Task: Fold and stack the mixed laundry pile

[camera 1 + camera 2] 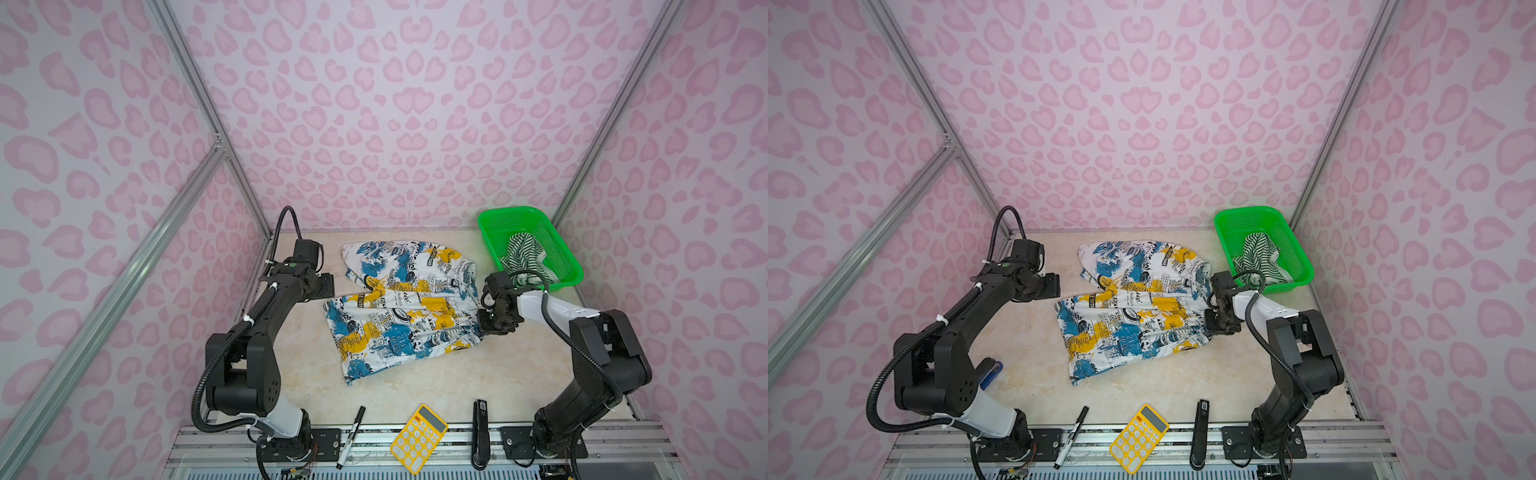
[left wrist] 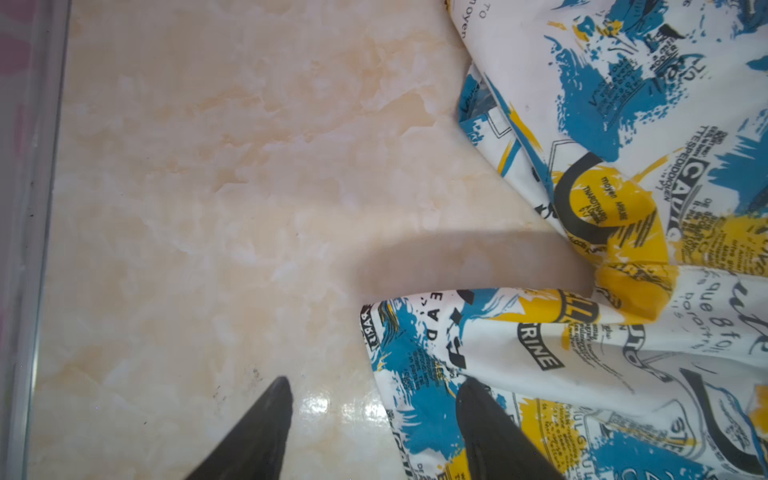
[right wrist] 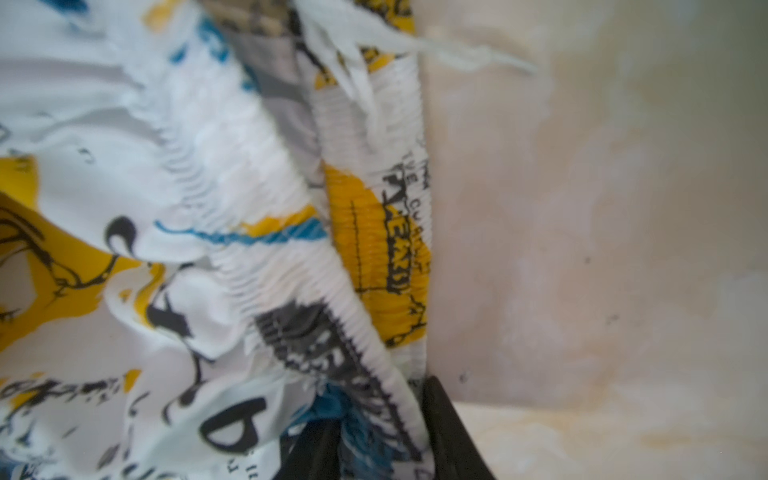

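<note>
The white garment with blue, yellow and black print (image 1: 407, 307) (image 1: 1133, 307) lies crumpled and spread over the middle of the marble table. My right gripper (image 1: 484, 328) (image 1: 1210, 326) is at its right edge. In the right wrist view this gripper (image 3: 378, 432) is part open around the garment's gathered elastic band (image 3: 291, 266). My left gripper (image 1: 328, 286) (image 1: 1054, 284) hovers at the garment's left edge. Its wrist view shows it (image 2: 374, 390) open, one finger over the cloth (image 2: 623, 332) and one over bare table. The dark-green-and-white striped garment (image 1: 525, 253) (image 1: 1258, 253) lies bunched in the green basket.
The green perforated basket (image 1: 552, 245) (image 1: 1287, 245) stands at the back right, close behind my right wrist. Along the front edge lie a black marker (image 1: 351, 434), a yellow calculator (image 1: 419, 438) and a black stapler-like tool (image 1: 481, 432). Pink patterned walls close in three sides.
</note>
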{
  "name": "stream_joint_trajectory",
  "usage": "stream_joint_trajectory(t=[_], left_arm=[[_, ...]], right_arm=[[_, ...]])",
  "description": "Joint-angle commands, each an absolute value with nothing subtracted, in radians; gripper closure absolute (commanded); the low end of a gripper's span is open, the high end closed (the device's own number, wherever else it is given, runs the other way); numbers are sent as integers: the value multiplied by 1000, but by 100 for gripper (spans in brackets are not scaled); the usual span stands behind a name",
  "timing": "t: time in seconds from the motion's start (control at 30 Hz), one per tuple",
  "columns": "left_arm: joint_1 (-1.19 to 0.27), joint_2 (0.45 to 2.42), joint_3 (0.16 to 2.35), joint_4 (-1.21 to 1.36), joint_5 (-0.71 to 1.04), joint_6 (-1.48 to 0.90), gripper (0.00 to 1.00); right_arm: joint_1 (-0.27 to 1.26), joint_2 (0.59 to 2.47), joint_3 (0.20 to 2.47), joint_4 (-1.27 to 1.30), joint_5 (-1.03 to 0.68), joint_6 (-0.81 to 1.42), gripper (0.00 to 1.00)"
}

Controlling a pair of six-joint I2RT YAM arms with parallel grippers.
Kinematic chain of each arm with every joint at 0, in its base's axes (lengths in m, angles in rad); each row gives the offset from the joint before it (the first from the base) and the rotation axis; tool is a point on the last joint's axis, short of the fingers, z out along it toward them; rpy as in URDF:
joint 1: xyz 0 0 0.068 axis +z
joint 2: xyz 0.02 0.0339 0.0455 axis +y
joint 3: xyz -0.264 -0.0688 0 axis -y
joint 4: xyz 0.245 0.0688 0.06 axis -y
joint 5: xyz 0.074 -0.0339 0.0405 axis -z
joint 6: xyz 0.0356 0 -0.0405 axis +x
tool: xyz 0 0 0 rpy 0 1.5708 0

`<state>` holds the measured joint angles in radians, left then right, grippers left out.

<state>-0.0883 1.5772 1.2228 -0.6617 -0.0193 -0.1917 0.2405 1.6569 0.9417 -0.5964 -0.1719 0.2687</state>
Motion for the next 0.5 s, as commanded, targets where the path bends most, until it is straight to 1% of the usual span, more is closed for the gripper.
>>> stream_joint_trajectory(t=[0.0, 0.07, 0.17, 0.27, 0.37, 0.47], left_arm=[[-113, 1553, 1182, -625, 169, -222, 35], [-157, 1536, 1137, -597, 253, -231, 38], [-245, 1512, 1078, -571, 289, -274, 42], [-311, 1489, 1020, -545, 261, -338, 44], [-321, 1473, 974, -519, 243, -393, 46], [-321, 1479, 945, -509, 235, -402, 51]], right_arm=[[242, 1630, 917, -632, -145, 290, 68], [256, 1606, 898, -635, -163, 306, 68], [291, 1584, 881, -641, -165, 329, 69], [308, 1573, 858, -627, -197, 349, 71], [308, 1560, 827, -627, -221, 355, 76], [313, 1532, 807, -643, -227, 353, 78]])
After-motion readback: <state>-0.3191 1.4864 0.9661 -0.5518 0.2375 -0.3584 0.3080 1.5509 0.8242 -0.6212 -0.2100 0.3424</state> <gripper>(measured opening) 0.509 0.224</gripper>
